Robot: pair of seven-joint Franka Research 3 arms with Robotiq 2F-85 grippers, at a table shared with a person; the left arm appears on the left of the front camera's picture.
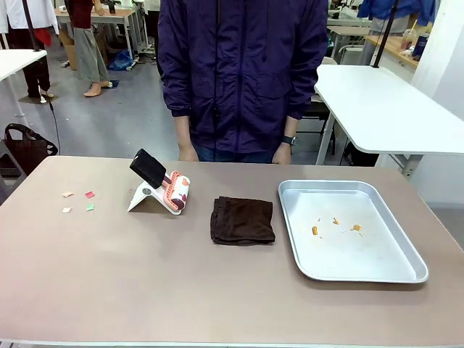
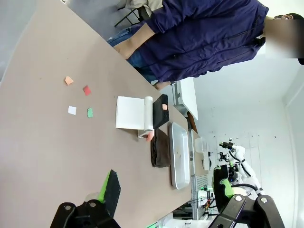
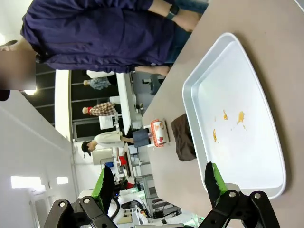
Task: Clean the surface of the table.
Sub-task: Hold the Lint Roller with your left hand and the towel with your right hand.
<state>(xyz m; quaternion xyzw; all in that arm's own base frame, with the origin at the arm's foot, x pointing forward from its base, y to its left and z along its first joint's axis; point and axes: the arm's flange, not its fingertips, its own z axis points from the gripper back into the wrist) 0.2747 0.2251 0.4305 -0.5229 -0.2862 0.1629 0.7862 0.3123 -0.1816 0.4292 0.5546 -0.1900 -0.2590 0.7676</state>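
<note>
Now, front: table (image 1: 145, 290) holds scraps (image 1: 90, 194), propped roller (image 1: 176, 190), folded cloth (image 1: 242, 220), tray (image 1: 377, 254); tools staged for wiping, I'd say. L wrist: my left gripper (image 2: 168, 183) spread wide, empty, scraps ahead. R wrist: right gripper (image 3: 159, 173) wide, empty, tray just beyond.

Far ahead of my right pincer (image 3: 159, 173) I'm seeing a white-topped table (image 1: 384, 109) standing on the grey floor (image 1: 109, 116). Beyond my left pincer (image 2: 167, 183) a white wall (image 2: 266, 118) is rising, with another robot arm standing in front of it.
</note>
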